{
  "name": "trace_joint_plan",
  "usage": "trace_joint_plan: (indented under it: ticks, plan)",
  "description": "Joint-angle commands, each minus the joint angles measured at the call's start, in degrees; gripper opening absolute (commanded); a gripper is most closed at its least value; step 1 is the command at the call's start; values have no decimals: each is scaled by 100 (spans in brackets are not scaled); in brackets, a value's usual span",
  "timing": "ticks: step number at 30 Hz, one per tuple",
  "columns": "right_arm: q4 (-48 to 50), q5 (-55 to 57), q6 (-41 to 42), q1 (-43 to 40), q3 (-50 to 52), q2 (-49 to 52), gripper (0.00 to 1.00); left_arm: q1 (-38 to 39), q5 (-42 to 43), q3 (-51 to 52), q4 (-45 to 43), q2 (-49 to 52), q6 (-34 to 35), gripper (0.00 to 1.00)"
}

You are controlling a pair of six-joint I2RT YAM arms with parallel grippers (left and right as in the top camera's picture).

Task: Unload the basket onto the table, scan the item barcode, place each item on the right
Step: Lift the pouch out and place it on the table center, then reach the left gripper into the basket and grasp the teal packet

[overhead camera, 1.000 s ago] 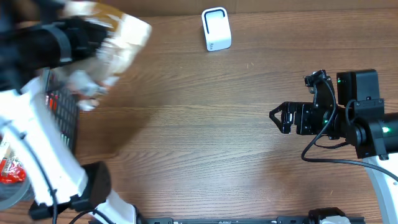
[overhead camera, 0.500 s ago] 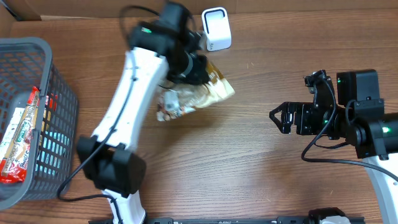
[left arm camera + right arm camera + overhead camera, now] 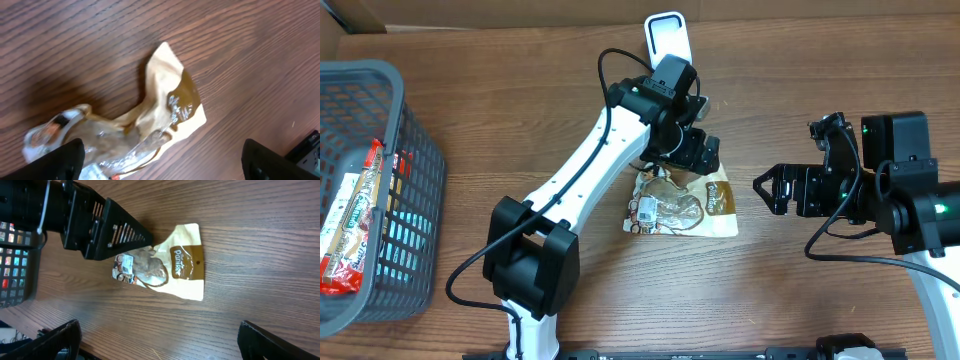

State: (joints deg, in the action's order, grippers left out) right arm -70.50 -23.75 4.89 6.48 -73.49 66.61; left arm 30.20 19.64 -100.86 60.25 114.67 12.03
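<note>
The item, a tan and brown snack pouch [image 3: 682, 206] with a clear window, lies flat on the wooden table in the middle. My left gripper [image 3: 692, 152] hovers just above its far end, open and holding nothing. In the left wrist view the pouch [image 3: 150, 117] lies crumpled below the spread fingertips [image 3: 65, 160]. The white scanner [image 3: 667, 38] stands at the back, partly behind the left arm. My right gripper [image 3: 768, 190] waits open to the right of the pouch [image 3: 175, 265], with bare table between its fingers [image 3: 274, 342].
A grey wire basket [image 3: 415, 140] at the far left holds several packaged snacks [image 3: 350, 225]. The left arm [image 3: 590, 170] stretches diagonally across the table's middle. The right arm's base [image 3: 910, 200] sits at the right edge.
The left arm swung from the basket to the table's middle with the pouch. Its jaws have opened and the pouch now lies on the table. The right arm has not moved.
</note>
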Motion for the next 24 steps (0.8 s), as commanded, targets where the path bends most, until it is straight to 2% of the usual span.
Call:
trace_joint_plan:
  ticks: [1,3,4,8,13,16,24]
  plan:
    - [26,13,-24,33,-72,-4,100,-302,-59,-621,221,-151,-26,91]
    - [28,15,-24,31,-72,-4,100,-684,-66,-1414,715,-297,-22,92]
    - [28,15,-26,33,-72,-4,100,-839,-74,-1731,918,-337,-20,99]
    - [24,15,-26,33,-72,-4,100,-1873,-79,-3576,2177,-562,0,100]
    - [26,15,-28,31,-72,-4,100,-3082,-520,-4887,3287,-841,46,100]
    - [17,15,-28,31,-72,-4,100,-3989,-1016,-5099,3657,-1106,114,100]
    - [-33,15,-46,33,-72,-4,100,-6463,-1038,-4411,3657,-1580,236,99]
